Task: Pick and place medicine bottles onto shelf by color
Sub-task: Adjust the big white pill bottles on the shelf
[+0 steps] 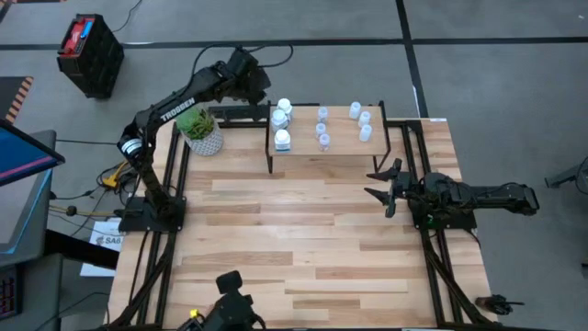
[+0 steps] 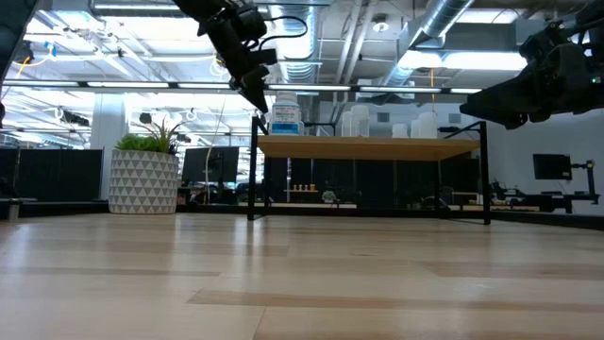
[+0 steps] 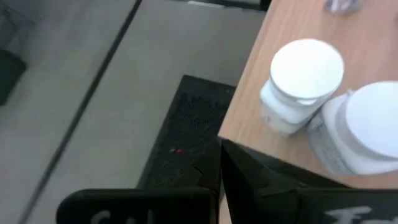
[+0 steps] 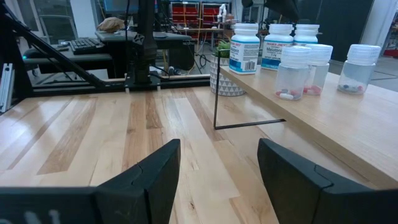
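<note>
Robotics lab: exposed ceiling ducts (image 2: pixel 444 24), strip lights, monitors (image 2: pixel 209 162), cluttered workbenches behind table.

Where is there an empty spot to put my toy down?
The big table has bare planks in front of the shelf, between the plant pot and the right gripper. The shelf's back is crowded with medicine bottles; only its front strip is free.
</note>
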Controlling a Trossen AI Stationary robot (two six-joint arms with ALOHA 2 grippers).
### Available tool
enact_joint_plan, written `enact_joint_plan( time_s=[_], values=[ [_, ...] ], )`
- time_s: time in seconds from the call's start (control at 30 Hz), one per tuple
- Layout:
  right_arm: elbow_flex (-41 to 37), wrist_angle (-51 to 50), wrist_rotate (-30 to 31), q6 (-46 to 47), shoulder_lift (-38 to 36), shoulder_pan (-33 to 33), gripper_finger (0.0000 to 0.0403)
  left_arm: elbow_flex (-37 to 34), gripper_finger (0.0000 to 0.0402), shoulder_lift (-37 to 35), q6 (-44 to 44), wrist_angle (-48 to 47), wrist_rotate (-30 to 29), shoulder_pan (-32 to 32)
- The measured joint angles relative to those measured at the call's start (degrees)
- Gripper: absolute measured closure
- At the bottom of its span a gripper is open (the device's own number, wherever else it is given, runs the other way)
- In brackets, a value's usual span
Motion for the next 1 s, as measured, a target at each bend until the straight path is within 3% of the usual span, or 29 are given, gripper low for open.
enact_joint_plan(
  time_s=[0.1, 0.43, 0.7, 1.0],
  values=[
    [0.0, -0.02, 0.0, 0.01, 0.01, -0.01, 0.0164, -1.67, 0.0401, 0.0, -0.72, 1.71, 3.04, 0.64],
    [0.0, -0.02, 0.0, -0.01, 0.01, -0.01, 0.0164, -8.34, 0.0401, 0.09, -2.12, 14.96, 4.38, 0.66],
    [0.01, -0.01, 0.01, 0.0, 0.0, 0.0, 0.0164, -9.43, 0.0401, 0.09, -4.25, 13.63, 10.6, 0.7],
    [0.02, -0.01, 0.02, -0.01, 0.0, 0.0, 0.0164, -9.39, 0.0401, 0.07, -4.51, 9.98, 10.79, -2.09]
  ],
)
